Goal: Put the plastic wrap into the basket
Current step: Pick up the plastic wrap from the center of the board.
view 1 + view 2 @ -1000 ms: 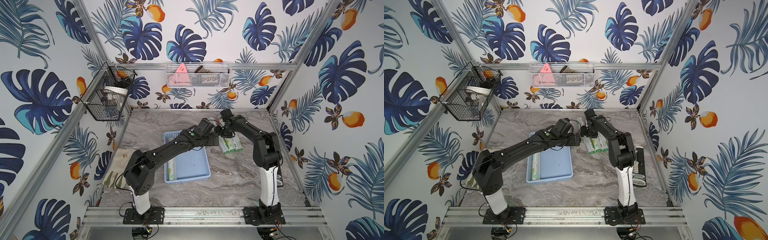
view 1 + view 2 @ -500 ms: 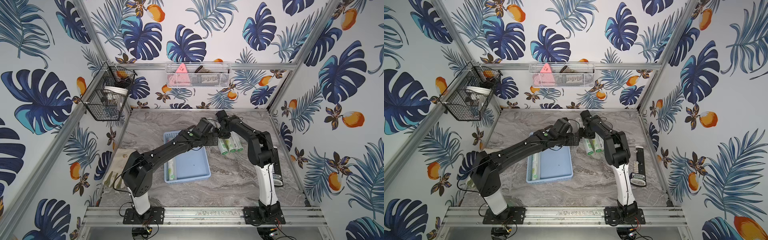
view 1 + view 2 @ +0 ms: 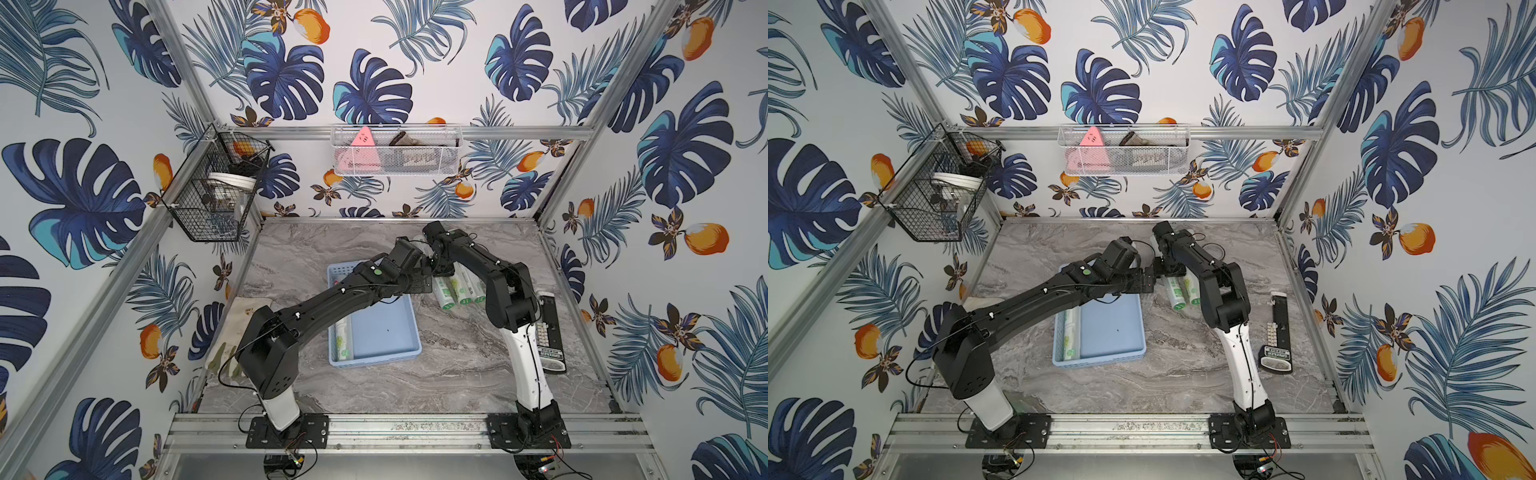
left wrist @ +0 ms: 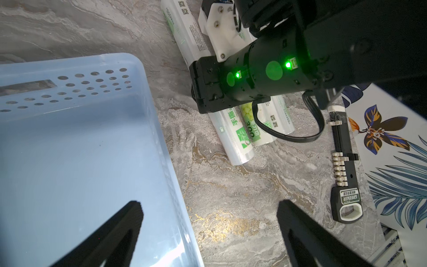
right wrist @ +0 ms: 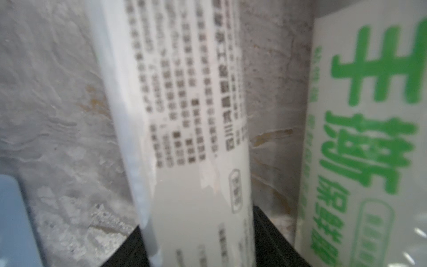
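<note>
From my end: right gripper (image 5: 198, 235) down at table (image 3: 457, 374), jaws closing around plastic wrap roll (image 5: 191, 138), fingers on both sides. Two more rolls (image 3: 462, 291) just beside it, near basket (image 3: 374, 360). Fourth roll (image 3: 343, 336) already inside, along left wall. Left gripper (image 4: 210, 203) hangs wide open over basket's right edge.

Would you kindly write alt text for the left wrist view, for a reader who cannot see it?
The left gripper, wide open, hangs over the side of a light-blue basket. Beside the basket, three rolls of plastic wrap lie on the marble table under the right arm, its green lights on; a black tool lies beyond.
</note>
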